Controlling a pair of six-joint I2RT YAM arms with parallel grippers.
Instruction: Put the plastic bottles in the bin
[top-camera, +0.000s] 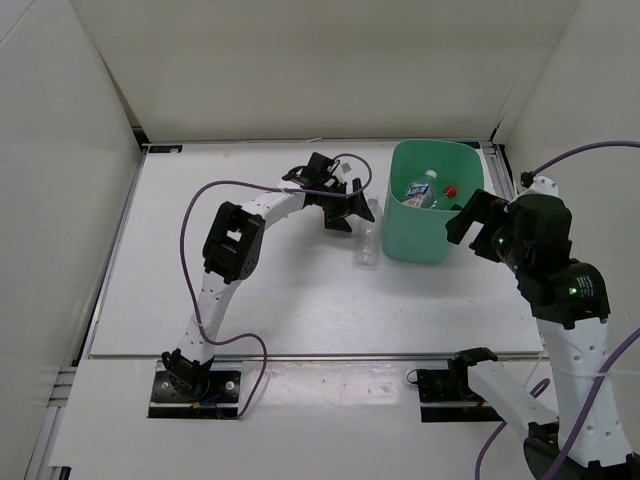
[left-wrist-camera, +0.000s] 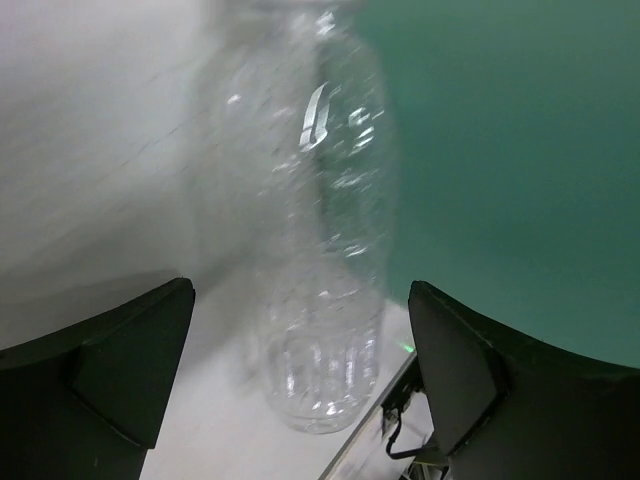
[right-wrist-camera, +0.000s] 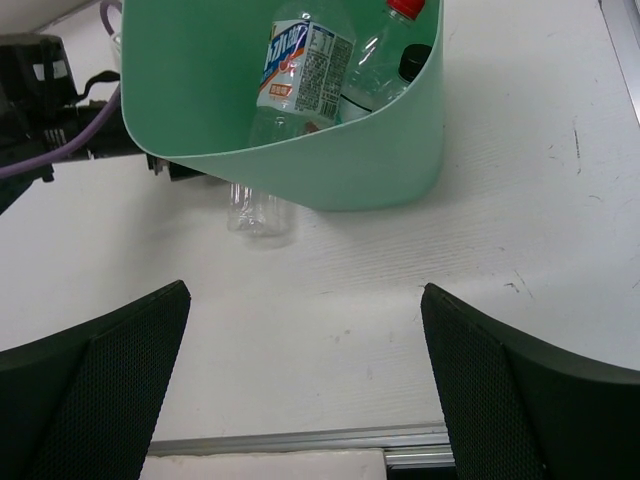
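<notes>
Note left fingers (left-wrist-camera: 120, 370) spread wide, gripping nothing, unlabelled bottle (left-wrist-camera: 320, 250) framed between them: apparently lined up for a grasp. Locate that bottle on the bench (top-camera: 250, 300), just beside the bin (top-camera: 425, 245). Count three bottles (right-wrist-camera: 300, 70) inside. Note right fingers (right-wrist-camera: 110, 390) wide apart, empty, hovering clear, probably to leave room.

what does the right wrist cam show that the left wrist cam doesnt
Only the right wrist view: the inside of the bin, holding a blue-white labelled bottle, a red-capped bottle and a black cap; also the open right gripper.
Only the left wrist view: the open left gripper facing the unlabelled clear bottle close up, one finger showing on either side of it.
Both: that clear bottle on the table, outside the bin's green wall.
</notes>
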